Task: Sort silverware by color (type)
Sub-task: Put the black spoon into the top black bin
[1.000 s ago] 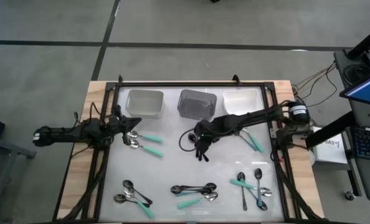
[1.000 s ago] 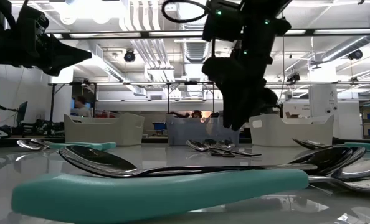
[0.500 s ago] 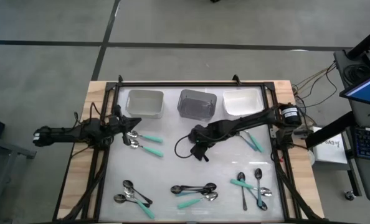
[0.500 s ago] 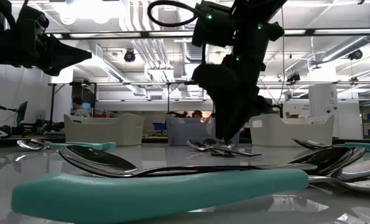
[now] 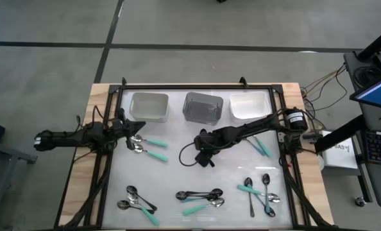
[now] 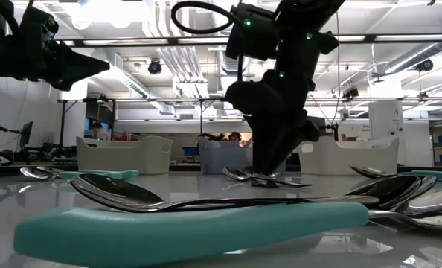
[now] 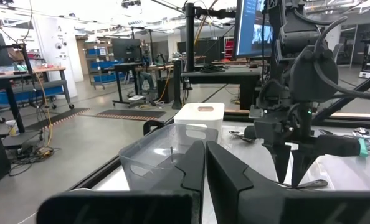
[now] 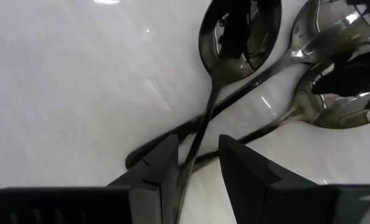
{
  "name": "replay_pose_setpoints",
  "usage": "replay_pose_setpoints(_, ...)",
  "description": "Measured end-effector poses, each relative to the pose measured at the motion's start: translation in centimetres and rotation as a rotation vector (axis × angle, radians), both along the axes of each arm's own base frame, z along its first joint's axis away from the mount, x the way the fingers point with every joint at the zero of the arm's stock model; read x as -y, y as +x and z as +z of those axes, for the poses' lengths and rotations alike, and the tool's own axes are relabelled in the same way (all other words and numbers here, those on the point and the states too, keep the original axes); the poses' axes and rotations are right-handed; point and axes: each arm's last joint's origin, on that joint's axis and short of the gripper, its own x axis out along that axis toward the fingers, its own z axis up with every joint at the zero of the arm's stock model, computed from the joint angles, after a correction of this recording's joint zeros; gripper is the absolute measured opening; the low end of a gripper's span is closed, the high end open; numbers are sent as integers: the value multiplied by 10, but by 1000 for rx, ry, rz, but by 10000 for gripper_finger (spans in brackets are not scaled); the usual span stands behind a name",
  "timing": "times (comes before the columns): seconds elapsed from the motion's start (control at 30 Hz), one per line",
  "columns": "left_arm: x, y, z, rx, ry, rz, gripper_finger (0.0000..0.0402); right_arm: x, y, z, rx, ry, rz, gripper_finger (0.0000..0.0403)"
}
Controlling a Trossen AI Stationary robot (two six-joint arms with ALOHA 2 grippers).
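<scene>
Right pincer [image 8: 194,163] low over crossed black spoons [image 8: 235,68] mid-tabletop [image 5: 171,176].
Its fingers stand partly open astride one black handle, nothing gripped. More spoons [image 5: 200,196] lie in clusters around; three bins [image 5: 202,106] line the far edge. The left pincer [image 5: 127,126] is closed, empty, waiting beside teal-handled spoons [image 5: 149,147].

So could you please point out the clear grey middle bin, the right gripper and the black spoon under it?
Clear grey middle bin [image 5: 203,108]: high view, its floor.
Right gripper [image 8: 196,163]: right wrist view, between fingertips.
Black spoon [image 8: 238,32]: right wrist view, its bowl.
</scene>
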Motion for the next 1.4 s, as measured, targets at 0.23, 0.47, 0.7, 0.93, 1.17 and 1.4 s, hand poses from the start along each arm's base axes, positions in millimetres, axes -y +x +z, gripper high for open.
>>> replay_pose_setpoints(0.23, 0, 0, 0, 0, 0, 0, 0, -3, 2, 0, 21, 1, 8, 107)
replay_pose_setpoints(0.47, 0, 0, 0, 0, 0, 0, 0, -2, 2, -2, 21, -62, 21, 107)
replay_pose_setpoints(0.7, 0, 0, 0, 0, 0, 0, 0, -3, 2, -2, 18, -65, 32, 107)
replay_pose_setpoints(0.93, 0, 0, 0, 0, 0, 0, 0, -2, -1, -7, 8, -66, 31, 107)
replay_pose_setpoints(1.17, 0, 0, 0, 0, 0, 0, 0, -2, -5, -12, -7, -90, 23, 107)
replay_pose_setpoints(1.4, 0, 0, 0, 0, 0, 0, 0, -3, -9, -17, -17, -99, 25, 107)
